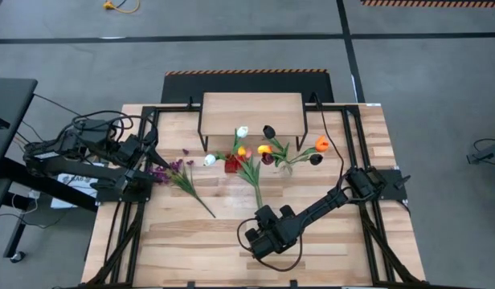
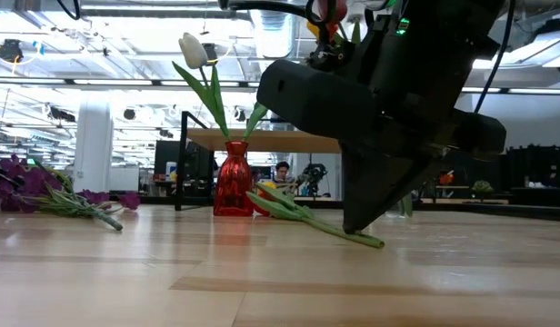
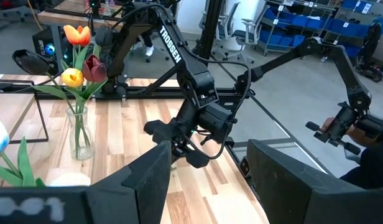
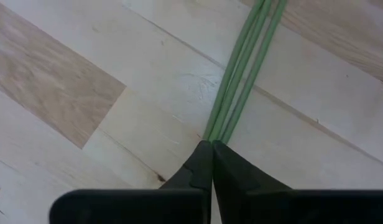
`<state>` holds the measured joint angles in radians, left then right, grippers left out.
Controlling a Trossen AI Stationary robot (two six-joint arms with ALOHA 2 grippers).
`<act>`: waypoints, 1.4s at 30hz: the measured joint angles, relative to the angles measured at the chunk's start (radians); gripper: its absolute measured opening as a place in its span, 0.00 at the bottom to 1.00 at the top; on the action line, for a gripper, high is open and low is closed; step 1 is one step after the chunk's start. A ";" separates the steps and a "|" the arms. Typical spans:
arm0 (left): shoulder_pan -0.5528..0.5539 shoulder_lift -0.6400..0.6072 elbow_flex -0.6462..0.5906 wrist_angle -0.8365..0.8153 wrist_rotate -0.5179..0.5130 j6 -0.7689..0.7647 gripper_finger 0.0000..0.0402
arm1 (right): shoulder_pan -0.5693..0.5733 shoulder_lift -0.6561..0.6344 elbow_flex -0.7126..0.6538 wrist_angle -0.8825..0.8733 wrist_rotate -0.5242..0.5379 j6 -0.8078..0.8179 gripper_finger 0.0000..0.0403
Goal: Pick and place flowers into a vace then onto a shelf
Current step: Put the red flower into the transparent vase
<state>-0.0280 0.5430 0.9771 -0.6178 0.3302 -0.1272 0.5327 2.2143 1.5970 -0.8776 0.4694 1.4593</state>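
Right gripper [image 4: 211, 149]: your jaws are fully closed on the tulip stems [image 4: 241, 81] at their very ends, flat on the surface; lift fast & they'll slip. Left gripper [image 3: 204, 180] idle, jaws apart, empty.

A grey concrete floor [image 1: 440, 88] marked with dark lines surrounds the plank tabletop [image 1: 191, 241], and beyond it lies a bright open workshop with ceiling strip lights [image 2: 125, 64], a white pillar [image 2: 92, 145], office chairs [image 3: 229, 28] and blue storage bins [image 3: 291, 28].
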 joint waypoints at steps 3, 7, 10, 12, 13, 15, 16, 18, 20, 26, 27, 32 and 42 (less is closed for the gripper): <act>0.000 0.000 0.000 0.000 0.000 0.000 0.50 | 0.000 0.000 0.000 0.000 -0.001 0.000 0.00; 0.000 0.000 0.000 0.000 0.000 0.000 0.50 | 0.002 0.000 0.000 -0.002 -0.020 0.001 0.00; 0.000 0.000 0.000 0.000 0.000 0.000 0.50 | 0.008 -0.001 0.000 -0.008 -0.031 0.007 0.00; 0.000 0.000 0.000 0.000 0.000 0.000 0.50 | 0.010 -0.002 0.001 -0.012 -0.042 0.009 0.00; 0.000 0.000 0.000 0.000 0.000 0.000 0.50 | 0.011 -0.002 0.001 -0.013 -0.045 0.011 0.00; 0.000 0.000 0.000 0.000 0.000 -0.005 0.50 | 0.016 -0.002 0.001 -0.016 -0.046 0.018 0.00; 0.000 0.000 0.000 0.001 0.000 -0.010 0.50 | 0.017 -0.002 0.001 -0.015 -0.047 0.018 0.00; 0.000 0.000 0.000 0.001 0.000 -0.013 0.50 | 0.023 -0.002 0.001 -0.016 -0.047 0.029 0.00; 0.000 0.000 0.000 0.001 0.000 -0.013 0.50 | 0.030 -0.002 0.001 -0.016 -0.047 0.034 0.00; 0.000 0.000 0.000 0.002 0.000 -0.014 0.50 | 0.049 -0.003 0.060 -0.071 -0.011 0.043 0.00; 0.000 0.000 0.000 0.002 0.000 -0.014 0.50 | 0.052 -0.003 0.076 -0.092 0.000 0.041 0.00; 0.000 0.000 0.000 0.002 0.000 -0.014 0.50 | 0.056 -0.004 0.139 -0.125 0.031 0.005 0.00; 0.000 0.000 0.000 0.002 0.000 -0.015 0.50 | 0.053 -0.004 0.175 -0.143 -0.028 -0.054 0.01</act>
<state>-0.0277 0.5433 0.9771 -0.6156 0.3302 -0.1421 0.5854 2.2101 1.7721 -1.0206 0.4417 1.4052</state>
